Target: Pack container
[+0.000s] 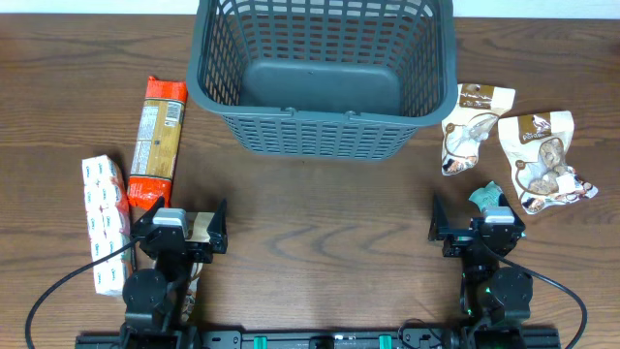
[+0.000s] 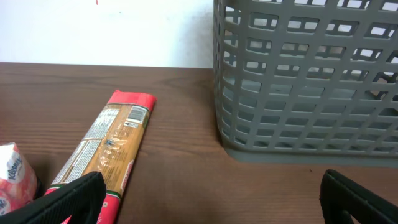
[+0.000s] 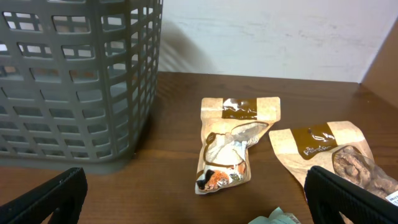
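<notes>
With both arms raised at the near side of the table, the left gripper (image 1: 181, 218) has its jaws spread wide and nothing between them. The right gripper (image 1: 478, 215) is the same, jaws wide apart and empty. Neither touches the large dark grey slatted plastic basket (image 1: 310, 131), which stands upright at the far middle of the brown wooden table (image 1: 320, 223), ahead of both grippers and between their lines. Left of the basket, just beside its left wall, lies a long flat orange-and-red packet with a printed label (image 1: 158, 141); it runs lengthwise away from the arms, and its red near end comes close to the left gripper. Further left of the basket, and nearer the arms, is a white soft pack with red and green print (image 1: 105, 223). Right of the basket, near its front right corner, lies a tan snack pouch with a brown band (image 1: 470, 126). A second, larger pouch of the same kind (image 1: 542, 160) is just beyond it, further from the basket. A small crumpled teal wrapper (image 1: 487, 197) sits right of the basket too, close against the right gripper.
</notes>
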`<control>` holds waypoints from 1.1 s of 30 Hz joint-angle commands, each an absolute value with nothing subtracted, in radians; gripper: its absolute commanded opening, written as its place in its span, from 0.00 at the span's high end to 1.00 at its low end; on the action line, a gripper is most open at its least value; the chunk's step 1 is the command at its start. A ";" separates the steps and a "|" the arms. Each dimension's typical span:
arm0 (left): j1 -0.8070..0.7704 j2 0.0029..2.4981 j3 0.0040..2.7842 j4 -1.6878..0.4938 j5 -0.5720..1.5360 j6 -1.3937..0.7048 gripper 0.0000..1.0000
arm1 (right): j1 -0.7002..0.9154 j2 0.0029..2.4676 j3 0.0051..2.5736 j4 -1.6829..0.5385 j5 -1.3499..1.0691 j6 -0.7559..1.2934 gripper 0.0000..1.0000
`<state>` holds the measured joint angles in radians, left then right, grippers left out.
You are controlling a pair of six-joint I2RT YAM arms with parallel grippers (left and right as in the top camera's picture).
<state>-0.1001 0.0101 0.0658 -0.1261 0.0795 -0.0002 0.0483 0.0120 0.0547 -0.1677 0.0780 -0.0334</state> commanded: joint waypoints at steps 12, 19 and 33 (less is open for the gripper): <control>-0.102 0.007 0.036 -0.132 0.094 -0.005 0.01 | 0.041 0.006 0.048 -0.168 0.071 -0.042 0.01; -0.102 0.007 0.036 -0.131 0.094 -0.004 0.01 | 0.041 0.006 0.048 -0.168 0.071 -0.042 0.01; -0.102 0.007 0.036 -0.125 0.094 -0.004 0.01 | 0.041 0.010 0.048 -0.168 0.030 -0.034 0.01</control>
<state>-0.1001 0.0101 0.0647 -0.1226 0.0795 -0.0002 0.0479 0.0120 0.0547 -0.1680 0.0620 -0.0330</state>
